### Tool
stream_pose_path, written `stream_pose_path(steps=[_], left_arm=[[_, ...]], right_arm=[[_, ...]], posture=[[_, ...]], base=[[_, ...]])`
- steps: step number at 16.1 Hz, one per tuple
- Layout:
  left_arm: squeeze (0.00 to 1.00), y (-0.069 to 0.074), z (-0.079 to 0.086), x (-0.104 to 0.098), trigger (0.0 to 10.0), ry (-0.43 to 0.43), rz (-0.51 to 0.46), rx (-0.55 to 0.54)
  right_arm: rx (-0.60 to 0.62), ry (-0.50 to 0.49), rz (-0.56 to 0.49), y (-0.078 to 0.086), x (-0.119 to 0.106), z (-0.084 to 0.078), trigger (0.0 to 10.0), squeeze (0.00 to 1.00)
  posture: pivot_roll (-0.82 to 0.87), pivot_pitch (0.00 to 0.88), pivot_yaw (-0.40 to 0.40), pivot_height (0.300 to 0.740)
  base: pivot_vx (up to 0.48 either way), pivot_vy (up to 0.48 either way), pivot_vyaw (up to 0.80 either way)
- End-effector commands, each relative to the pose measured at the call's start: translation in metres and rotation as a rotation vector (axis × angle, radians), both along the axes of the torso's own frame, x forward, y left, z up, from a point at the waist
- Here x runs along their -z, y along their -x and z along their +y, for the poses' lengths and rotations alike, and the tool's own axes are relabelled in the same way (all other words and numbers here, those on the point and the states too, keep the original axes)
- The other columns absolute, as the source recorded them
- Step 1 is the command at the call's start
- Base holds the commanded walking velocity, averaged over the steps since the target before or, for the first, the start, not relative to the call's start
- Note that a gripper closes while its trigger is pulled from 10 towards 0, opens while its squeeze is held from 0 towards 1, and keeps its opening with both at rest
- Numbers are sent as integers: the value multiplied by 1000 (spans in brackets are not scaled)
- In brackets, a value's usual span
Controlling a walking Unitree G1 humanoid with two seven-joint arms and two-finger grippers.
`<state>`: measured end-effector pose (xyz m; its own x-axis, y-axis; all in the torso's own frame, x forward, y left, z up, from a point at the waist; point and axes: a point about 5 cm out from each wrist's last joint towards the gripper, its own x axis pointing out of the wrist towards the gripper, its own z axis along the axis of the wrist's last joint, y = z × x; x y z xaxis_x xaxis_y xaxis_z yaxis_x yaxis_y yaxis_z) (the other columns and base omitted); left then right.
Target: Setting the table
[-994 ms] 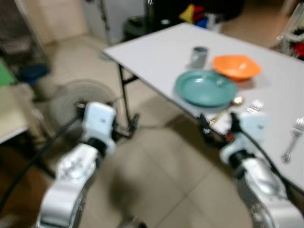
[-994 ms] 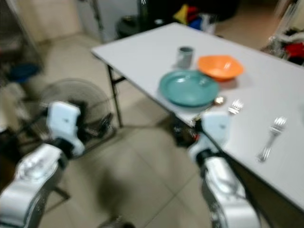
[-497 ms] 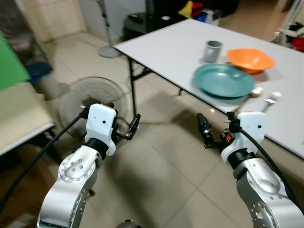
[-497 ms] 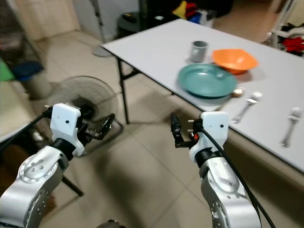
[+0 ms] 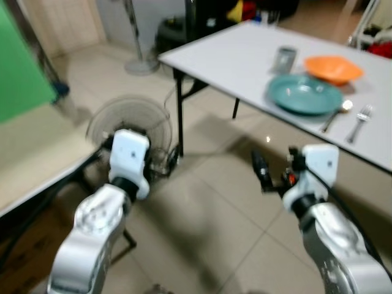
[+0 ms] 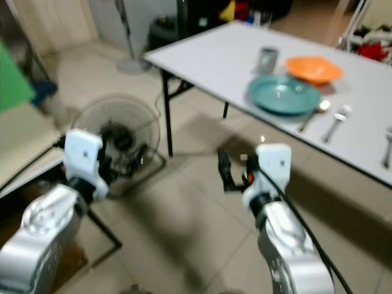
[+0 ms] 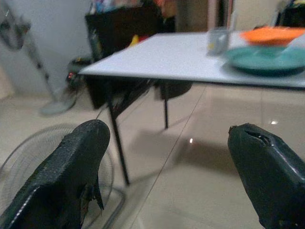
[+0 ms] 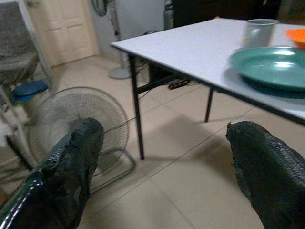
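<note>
A white folding table (image 5: 245,55) stands ahead to my right. On it are a teal plate (image 5: 303,95), an orange bowl (image 5: 332,68) and a grey cup (image 5: 285,59) behind the plate. A spoon (image 5: 335,113) and a fork (image 5: 357,119) lie right of the plate, and a second fork (image 6: 387,153) lies further right. My right gripper (image 5: 263,173) hangs open over the floor, short of the table's edge. My left gripper (image 7: 167,167) is open too and holds nothing; its fingers (image 7: 71,176) frame the table from afar.
A floor fan (image 5: 131,125) lies on the tiles right in front of my left arm. A light tabletop (image 5: 37,165) with a green panel (image 5: 21,67) stands at my left. A standing fan's base (image 5: 141,61) and dark clutter sit beyond the table. Tiled floor (image 5: 208,208) lies between me and the table.
The whole picture has shifted, so the camera moved; the table now sits farther up and right in view. Both grippers stay open and empty before me.
</note>
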<state>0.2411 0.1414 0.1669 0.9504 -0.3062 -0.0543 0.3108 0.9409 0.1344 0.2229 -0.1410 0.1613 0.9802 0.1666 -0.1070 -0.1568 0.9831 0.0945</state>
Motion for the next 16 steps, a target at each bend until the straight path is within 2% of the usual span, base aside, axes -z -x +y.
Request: stream_pose_path(steps=[1, 8, 14, 16], left_arm=[[0, -1, 2, -1, 10000, 1, 0, -10], [0, -1, 4, -5, 10000, 8, -23, -35], [0, -5, 11, -15, 10000, 9, -85, -91], [0, -5, 12, -15, 10000, -9, -93, -80]], right_arm=[[-19, -1, -12, 0, -3, 3, 10000, 1000], [-49, -3, -17, -3, -4, 5, 10000, 1000], [-120, -34, -6, -2, -3, 10, 10000, 1000], [-145, -43, 5, -2, -1, 11, 10000, 1000]], posture=[[43, 41, 35, 740], [49, 38, 29, 740], [56, 38, 31, 740], [58, 39, 32, 740]], base=[[0, 319, 0], [0, 266, 0], [0, 0, 800], [0, 0, 800]])
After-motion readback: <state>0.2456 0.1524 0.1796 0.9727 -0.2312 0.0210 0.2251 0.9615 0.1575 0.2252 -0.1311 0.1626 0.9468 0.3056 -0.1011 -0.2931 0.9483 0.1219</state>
